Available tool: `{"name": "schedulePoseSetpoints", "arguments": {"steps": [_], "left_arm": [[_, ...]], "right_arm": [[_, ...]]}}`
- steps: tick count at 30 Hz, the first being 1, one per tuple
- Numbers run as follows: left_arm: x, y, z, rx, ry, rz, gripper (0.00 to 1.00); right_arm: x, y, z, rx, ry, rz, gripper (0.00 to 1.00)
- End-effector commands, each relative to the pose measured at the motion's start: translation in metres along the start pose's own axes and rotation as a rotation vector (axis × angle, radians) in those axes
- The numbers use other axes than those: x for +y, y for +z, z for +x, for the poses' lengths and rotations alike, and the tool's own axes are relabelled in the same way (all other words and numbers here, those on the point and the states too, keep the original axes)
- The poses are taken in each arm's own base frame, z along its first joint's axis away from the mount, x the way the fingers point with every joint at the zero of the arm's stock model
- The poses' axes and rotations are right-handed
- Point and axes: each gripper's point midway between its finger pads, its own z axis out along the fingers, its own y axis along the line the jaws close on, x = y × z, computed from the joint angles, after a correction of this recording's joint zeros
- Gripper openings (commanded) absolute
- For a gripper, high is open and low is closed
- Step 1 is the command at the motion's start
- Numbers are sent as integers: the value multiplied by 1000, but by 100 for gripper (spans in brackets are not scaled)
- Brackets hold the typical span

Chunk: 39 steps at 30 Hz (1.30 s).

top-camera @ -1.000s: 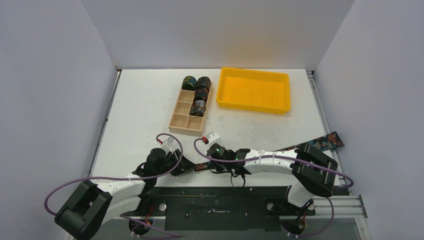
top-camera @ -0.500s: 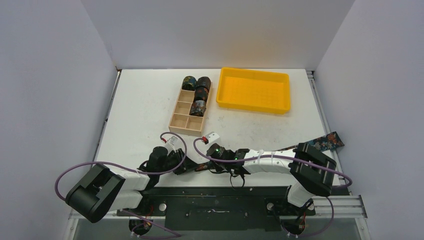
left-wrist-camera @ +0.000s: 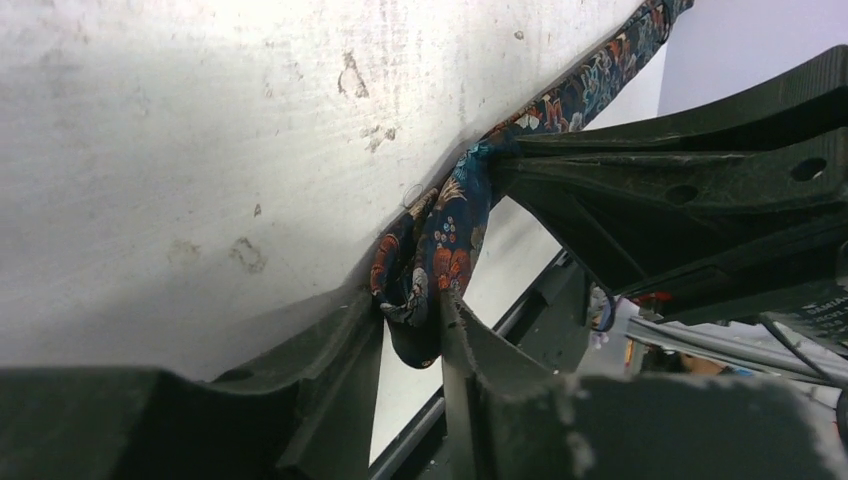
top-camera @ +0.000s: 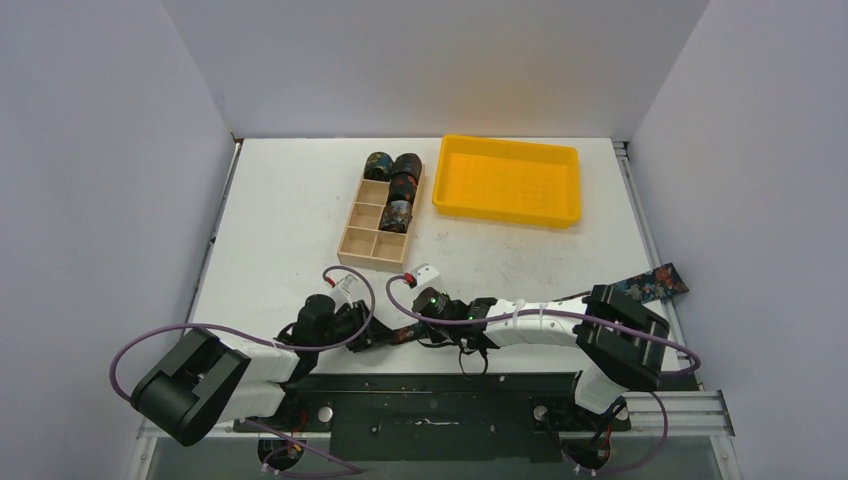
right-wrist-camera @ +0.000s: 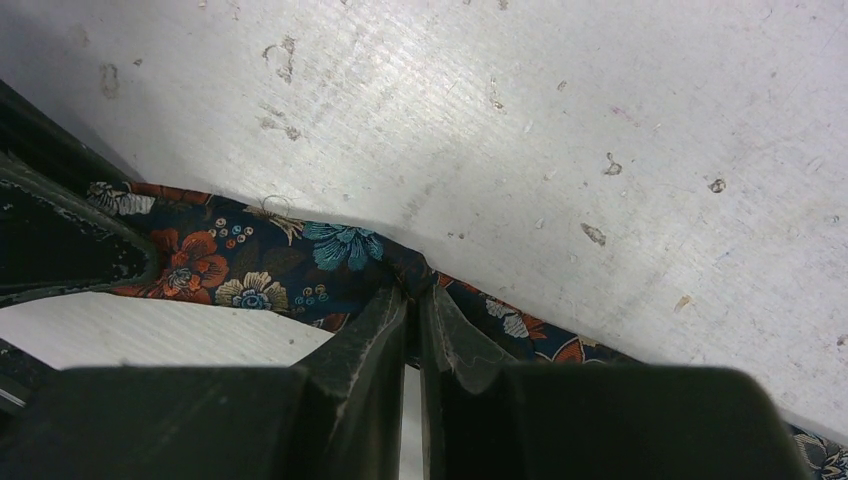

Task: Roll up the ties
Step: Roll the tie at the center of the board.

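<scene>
Left gripper (left-wrist-camera: 410, 312) seemingly clamps one curled end of the tie (left-wrist-camera: 455, 220), right gripper (right-wrist-camera: 413, 300) pinches its length stretching rightward.

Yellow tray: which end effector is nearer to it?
Right. The right end effector, clamped on the tie, sits left of the yellow tray; the left end effector grips the same tie farther left.
</scene>
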Motion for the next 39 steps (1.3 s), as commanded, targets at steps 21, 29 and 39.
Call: {"name": "schedulePoseSetpoints", "arguments": {"steps": [21,29,39], "left_arm": [[18,-5,10,16,17,-67,0],[19,-10,3,-20,63,-100,0],[22,-15,-3,-69,107,-120,0]], "right_arm": [[52,-40,-71,-147,94,-237,19],[42,-9,-27,-26,83,-162,13],[23,-11,7,47,55,-98,12]]}}
